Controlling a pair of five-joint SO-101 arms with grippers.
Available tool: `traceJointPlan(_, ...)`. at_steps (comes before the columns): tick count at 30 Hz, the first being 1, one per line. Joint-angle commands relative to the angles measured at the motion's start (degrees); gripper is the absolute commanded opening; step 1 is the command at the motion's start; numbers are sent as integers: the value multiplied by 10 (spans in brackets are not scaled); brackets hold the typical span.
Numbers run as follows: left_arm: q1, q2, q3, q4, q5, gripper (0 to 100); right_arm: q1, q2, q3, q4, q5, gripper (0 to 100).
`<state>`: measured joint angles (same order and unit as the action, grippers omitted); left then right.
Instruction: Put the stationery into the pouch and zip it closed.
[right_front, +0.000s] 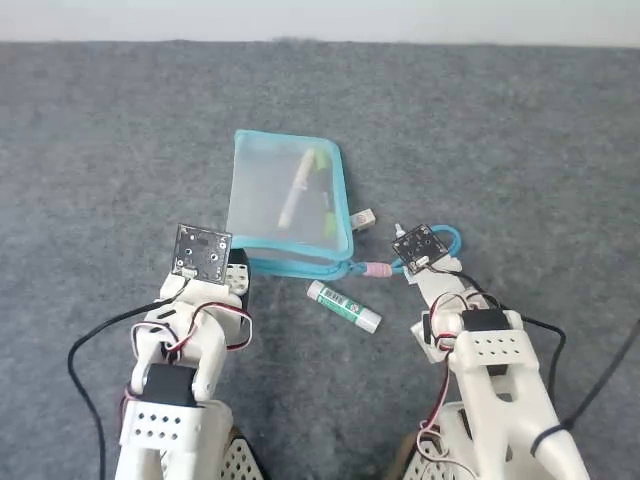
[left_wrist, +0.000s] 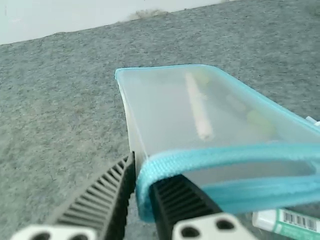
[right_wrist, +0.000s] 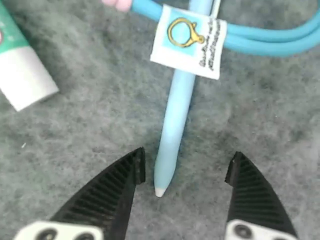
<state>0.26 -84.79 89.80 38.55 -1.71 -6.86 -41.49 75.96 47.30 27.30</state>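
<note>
Pinching the pouch (left_wrist: 200, 110) by its zipper corner to steady the mouth, left gripper (left_wrist: 141, 176) is anchoring it while right gripper (right_wrist: 187, 156) is hovering wide open astride the pen (right_wrist: 175, 115), glue stick (right_front: 343, 306) lying nearby.

Your right gripper (right_wrist: 187, 155) is spread wide, and there is bare mat (right_front: 500, 130) on each side of the pen (right_wrist: 175, 120) tip lying between its jaws. Just past that, a blue loop (right_wrist: 260, 37) and a white tag (right_wrist: 189, 40) cross over the pen and block the way. The glue stick (right_front: 343, 306) lies in the gap between your two arms, near the pouch (right_front: 290, 205). Your left gripper (left_wrist: 142, 172) is pinched on the pouch corner. You have wide mat beyond the pouch.
</note>
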Motion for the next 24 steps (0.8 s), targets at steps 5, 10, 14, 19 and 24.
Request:
traceJointPlan(5, 5, 3, -22, 1, 4, 12, 10, -20, -15, -10, -11, 143)
traceJointPlan(10, 5, 3, -22, 1, 4, 12, 8, -19, -14, -7, -9, 197)
traceJointPlan(14, 5, 3, -22, 1, 4, 12, 9, -19, -15, -7, -17, 95)
traceJointPlan(19, 4, 3, -22, 1, 4, 12, 11, -24, -17, -7, -18, 0)
traceJointPlan(24, 4, 3, -22, 1, 4, 12, 8, -19, -25, 12, -27, 151)
